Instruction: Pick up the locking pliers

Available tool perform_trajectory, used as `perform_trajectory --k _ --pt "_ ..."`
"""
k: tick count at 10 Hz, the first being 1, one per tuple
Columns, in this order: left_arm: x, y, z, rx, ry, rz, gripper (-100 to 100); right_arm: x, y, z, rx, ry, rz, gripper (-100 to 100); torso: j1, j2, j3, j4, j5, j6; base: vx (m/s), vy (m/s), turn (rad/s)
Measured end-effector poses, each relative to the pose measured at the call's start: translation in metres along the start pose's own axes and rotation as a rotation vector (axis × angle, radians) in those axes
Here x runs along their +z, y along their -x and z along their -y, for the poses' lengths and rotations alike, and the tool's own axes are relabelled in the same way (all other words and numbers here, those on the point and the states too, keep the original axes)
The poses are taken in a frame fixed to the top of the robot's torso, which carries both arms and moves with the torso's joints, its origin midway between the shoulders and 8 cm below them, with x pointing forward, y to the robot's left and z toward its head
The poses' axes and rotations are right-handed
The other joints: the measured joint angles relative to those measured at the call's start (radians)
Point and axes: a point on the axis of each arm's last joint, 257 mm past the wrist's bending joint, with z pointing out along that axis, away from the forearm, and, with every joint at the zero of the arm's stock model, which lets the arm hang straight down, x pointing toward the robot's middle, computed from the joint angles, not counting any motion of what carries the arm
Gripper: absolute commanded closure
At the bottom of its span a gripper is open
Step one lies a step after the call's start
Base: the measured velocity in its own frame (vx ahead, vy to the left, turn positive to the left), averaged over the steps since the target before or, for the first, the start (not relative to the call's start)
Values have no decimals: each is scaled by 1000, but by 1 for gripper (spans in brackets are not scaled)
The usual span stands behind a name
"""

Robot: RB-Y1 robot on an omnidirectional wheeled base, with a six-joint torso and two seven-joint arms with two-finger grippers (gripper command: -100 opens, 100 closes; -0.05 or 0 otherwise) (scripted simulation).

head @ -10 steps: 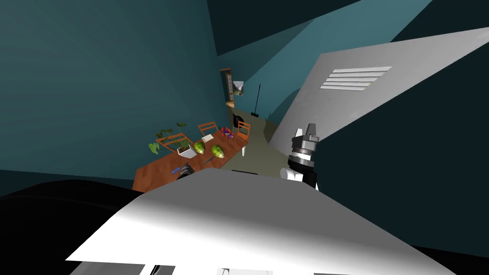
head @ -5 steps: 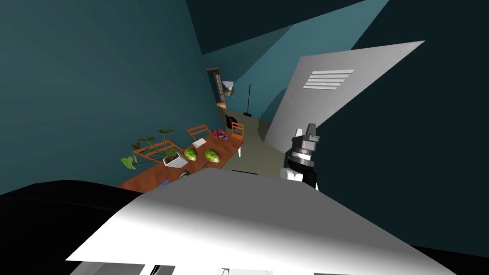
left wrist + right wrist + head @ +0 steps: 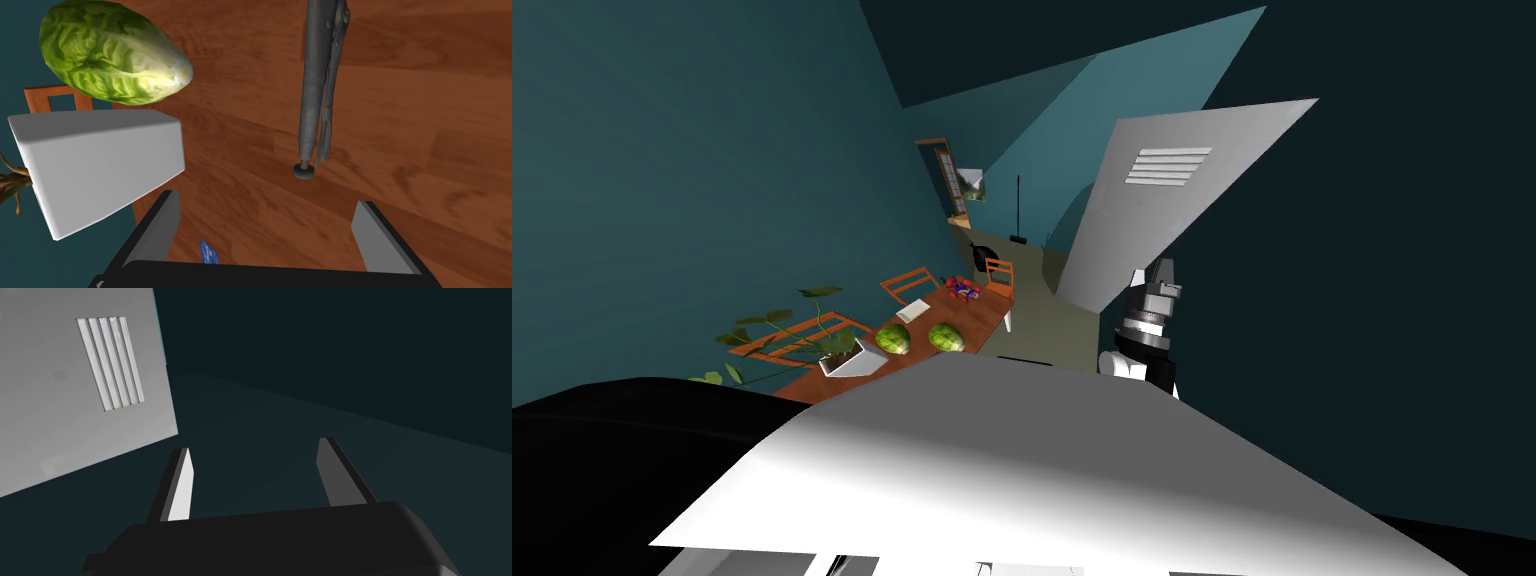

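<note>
Head view: a brown wooden worktop [image 3: 982, 315] carries two green lettuce heads [image 3: 893, 339]. The right end effector [image 3: 1162, 268] is raised well to its right.

Left wrist view: the left end effector [image 3: 268, 200] is open above the worktop. The grey metal locking pliers [image 3: 320, 85] lie flat just beyond its fingertips, screw end nearest.

Right wrist view: the right end effector's fingers stand apart, holding nothing.

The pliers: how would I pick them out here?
Look at the brown wooden table. Just ahead of the left gripper lie the pliers, near a lettuce and a white pot. They alone are long, thin, grey metal, with a screw knob at one end.
</note>
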Motion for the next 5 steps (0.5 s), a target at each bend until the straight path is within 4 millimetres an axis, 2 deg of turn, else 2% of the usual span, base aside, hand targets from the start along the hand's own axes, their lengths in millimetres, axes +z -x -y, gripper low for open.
perform_trajectory --k 5 --pt "-3 38 -57 -111 141 127 -100 0 0 0 0 0 0 0 1 -1 -1 0 0 -1 62 48 -201"
